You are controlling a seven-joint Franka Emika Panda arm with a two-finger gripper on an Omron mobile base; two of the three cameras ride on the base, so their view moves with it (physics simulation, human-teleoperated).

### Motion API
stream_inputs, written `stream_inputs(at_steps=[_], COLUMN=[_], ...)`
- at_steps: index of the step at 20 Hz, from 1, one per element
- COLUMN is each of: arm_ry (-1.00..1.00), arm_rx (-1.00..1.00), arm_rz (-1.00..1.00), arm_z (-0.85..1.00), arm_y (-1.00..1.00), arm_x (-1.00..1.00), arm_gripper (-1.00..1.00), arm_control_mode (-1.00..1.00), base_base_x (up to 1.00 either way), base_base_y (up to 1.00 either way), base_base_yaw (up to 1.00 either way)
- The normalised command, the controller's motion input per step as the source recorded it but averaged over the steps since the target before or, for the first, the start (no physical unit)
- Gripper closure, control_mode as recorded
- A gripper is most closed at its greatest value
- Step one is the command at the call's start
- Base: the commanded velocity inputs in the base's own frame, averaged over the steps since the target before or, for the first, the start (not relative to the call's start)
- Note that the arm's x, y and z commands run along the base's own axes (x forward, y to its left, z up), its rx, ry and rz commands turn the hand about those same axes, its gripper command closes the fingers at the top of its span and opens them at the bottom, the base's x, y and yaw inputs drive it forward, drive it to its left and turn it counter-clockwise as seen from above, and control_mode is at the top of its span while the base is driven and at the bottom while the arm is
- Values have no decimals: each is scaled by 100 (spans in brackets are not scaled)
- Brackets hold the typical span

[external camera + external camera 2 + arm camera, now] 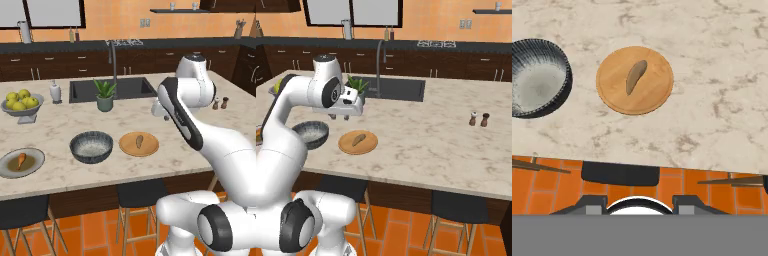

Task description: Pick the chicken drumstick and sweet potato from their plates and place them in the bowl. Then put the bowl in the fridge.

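Two foods sit unpicked, drumstick (pixel 139 141) and sweet potato (pixel 21 160); your bowl (pixel 91 146) empty, tool (pixel 341 117) state unclear.

walls (pixel 125 22): orange | cabinets (pixel 45 65): dark wood | floor (pixel 100 230): orange tile

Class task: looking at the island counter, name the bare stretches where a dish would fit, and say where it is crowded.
Free: the marble between the wooden plate and the salt and pepper shakers, and the strip between sink and bowl. Crowded: the left end, where fruit bowl, grey plate and soap bottle gather.
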Motion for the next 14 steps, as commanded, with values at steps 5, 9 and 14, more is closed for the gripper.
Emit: stream_inputs(at_steps=[5,9,14], arm_ry=[-5,11,19], arm_rx=[0,7,5], arm_rz=[-1,-32,-16], arm_z=[-16,-50,-51], arm_y=[3,0,14], arm_x=[-49,19,63], arm_gripper=[-100,-100,-100], arm_control_mode=[-100,-100,-100], base_base_x=[0,0,0], base_base_y=[0,0,0], base_base_yaw=[0,0,0])
